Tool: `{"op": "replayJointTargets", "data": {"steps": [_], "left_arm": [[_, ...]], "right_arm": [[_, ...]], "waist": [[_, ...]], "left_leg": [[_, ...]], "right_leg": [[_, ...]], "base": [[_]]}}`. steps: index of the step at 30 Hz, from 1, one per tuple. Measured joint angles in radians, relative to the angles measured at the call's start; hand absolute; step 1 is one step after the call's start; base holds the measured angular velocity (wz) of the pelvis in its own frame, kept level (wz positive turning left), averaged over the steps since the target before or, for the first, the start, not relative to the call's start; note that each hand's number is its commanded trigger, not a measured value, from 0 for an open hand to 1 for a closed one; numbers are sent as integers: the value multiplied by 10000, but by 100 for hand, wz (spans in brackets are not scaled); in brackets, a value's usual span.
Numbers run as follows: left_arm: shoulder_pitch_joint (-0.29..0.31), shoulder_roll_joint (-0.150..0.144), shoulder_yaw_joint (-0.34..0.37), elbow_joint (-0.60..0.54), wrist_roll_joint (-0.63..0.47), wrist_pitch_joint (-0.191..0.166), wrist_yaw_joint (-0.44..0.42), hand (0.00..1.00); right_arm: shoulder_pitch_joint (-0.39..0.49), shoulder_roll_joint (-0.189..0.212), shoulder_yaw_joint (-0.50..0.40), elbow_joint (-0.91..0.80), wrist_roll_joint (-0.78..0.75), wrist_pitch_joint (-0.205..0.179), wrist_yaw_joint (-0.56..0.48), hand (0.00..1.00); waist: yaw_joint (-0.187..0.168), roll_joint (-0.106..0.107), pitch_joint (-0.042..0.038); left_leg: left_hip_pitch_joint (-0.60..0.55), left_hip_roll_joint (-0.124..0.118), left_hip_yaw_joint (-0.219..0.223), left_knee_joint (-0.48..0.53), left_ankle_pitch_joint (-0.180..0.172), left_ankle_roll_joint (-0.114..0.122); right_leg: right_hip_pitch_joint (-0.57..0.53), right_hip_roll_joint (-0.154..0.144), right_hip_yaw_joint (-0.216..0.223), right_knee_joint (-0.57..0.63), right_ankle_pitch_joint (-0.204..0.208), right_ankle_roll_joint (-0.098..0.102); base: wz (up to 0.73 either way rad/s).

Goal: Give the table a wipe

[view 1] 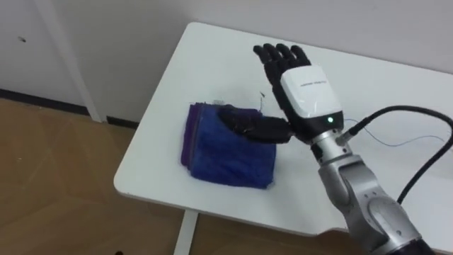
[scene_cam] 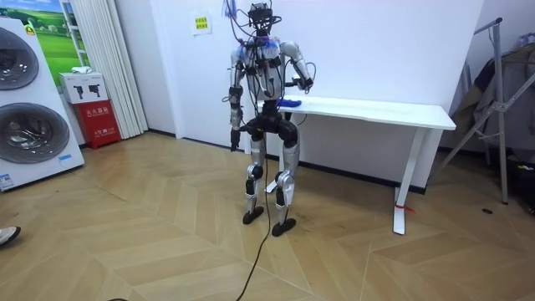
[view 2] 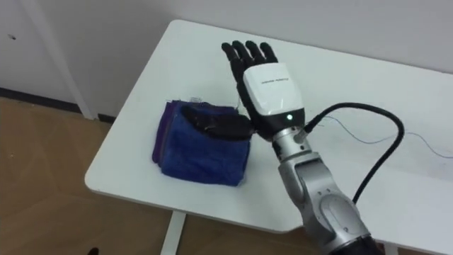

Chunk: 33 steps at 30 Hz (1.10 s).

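The right hand [view 1: 306, 92] is open above the white tabletop [view 1: 205, 64], fingers straight toward twelve o'clock, thumb stretched over the folded blue cloth [view 1: 216, 156] at its nine o'clock.

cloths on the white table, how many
1: a folded blue cloth near the white table's left end, the right hand's thumb over it. Its purple edge could be a second cloth underneath.

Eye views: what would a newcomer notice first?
The right robot hand, white-backed with straight black fingers, reaches over the white table, thumb over a folded blue cloth near the table's left end. In the room view the robot stands at that end.
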State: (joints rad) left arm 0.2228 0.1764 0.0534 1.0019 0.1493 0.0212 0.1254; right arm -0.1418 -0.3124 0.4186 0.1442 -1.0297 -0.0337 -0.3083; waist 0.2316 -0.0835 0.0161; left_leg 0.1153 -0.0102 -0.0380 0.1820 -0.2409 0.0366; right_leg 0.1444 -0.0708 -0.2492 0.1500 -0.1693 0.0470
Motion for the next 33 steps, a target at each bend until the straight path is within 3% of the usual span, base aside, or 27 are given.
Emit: {"op": "replayJointTargets", "data": {"steps": [7, 19, 33], "left_arm": [[-1, 7, 1, 0, 3, 2, -1, 0], [-33, -6, -19, -210, 186, -14, 221, 0], [36, -115, -102, -313, 188, -69, 284, 0]], "right_arm": [[646, 1, 408, 3, 4, -76, 139, 0], [1415, 148, 413, 1206, -388, 141, 732, 0], [1731, 147, 403, 1325, -885, 340, 939, 0]], "waist": [[42, -44, -83], [-89, -107, -138], [-70, -81, -116]], "left_leg": [[-26, -13, -37, -25, 0, 0], [15, -21, -18, -26, 2, 0], [7, -28, -12, -30, 5, 7]], "right_leg": [[15, -4, -4, -143, 0, 0], [153, -59, -288, -151, 1, 1], [162, -41, -288, -152, 1, 2]], "base": [[0], [3], [0]]}}
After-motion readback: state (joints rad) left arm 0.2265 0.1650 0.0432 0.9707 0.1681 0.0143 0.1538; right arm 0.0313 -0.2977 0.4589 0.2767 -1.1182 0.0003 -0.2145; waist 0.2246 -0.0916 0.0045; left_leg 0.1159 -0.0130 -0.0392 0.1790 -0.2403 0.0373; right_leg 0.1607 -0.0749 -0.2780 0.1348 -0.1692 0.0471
